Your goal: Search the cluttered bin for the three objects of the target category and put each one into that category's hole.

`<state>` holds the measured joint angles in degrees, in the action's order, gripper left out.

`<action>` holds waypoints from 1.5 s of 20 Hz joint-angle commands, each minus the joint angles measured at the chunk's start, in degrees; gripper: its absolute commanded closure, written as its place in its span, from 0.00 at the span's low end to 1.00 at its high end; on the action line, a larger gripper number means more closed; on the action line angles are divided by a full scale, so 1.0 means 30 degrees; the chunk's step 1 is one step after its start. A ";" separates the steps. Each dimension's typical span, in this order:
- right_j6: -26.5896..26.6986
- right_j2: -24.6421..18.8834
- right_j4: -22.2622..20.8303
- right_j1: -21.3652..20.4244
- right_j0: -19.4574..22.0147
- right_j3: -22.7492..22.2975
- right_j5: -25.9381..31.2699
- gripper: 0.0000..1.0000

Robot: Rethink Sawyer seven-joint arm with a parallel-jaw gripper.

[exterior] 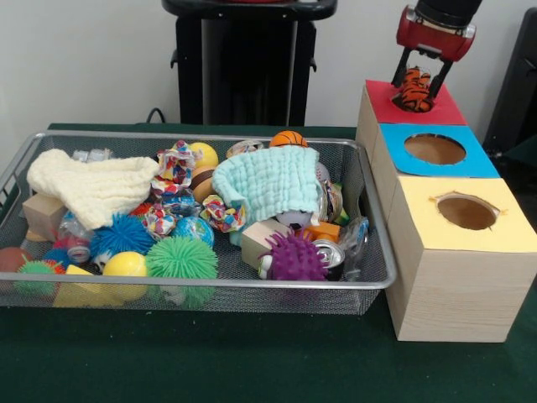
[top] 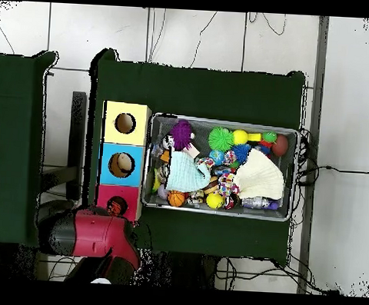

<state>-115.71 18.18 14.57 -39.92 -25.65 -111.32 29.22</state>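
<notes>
My gripper (exterior: pixel 417 84) hangs over the red top (exterior: pixel 445 107) of the pale wooden box. It is open around the orange tiger plush (exterior: pixel 413 91) with black stripes, which sits right at the round hole and hides it. In the overhead view the orange plush (top: pixel 117 207) shows at the red-topped hole, beside my red arm (top: pixel 91 232). The wire mesh bin (exterior: pixel 201 137) stands left of the box, full of clutter; it also shows in the overhead view (top: pixel 220 120). No other plush animal shows plainly among the clutter.
The blue-topped hole (exterior: pixel 434 149) and yellow-topped hole (exterior: pixel 466 211) lie nearer the camera. In the bin are a cream cloth (exterior: pixel 92 186), a mint cloth (exterior: pixel 267 180), green (exterior: pixel 181 259), purple (exterior: pixel 295 256) and blue (exterior: pixel 122 235) spiky balls, and a small basketball (exterior: pixel 288 138).
</notes>
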 commanded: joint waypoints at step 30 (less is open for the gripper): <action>-0.3219 -0.0282 -0.0070 -0.0547 0.0401 0.1585 0.1732 0.00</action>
<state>-115.71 18.71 14.51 -40.65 -25.62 -109.12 29.37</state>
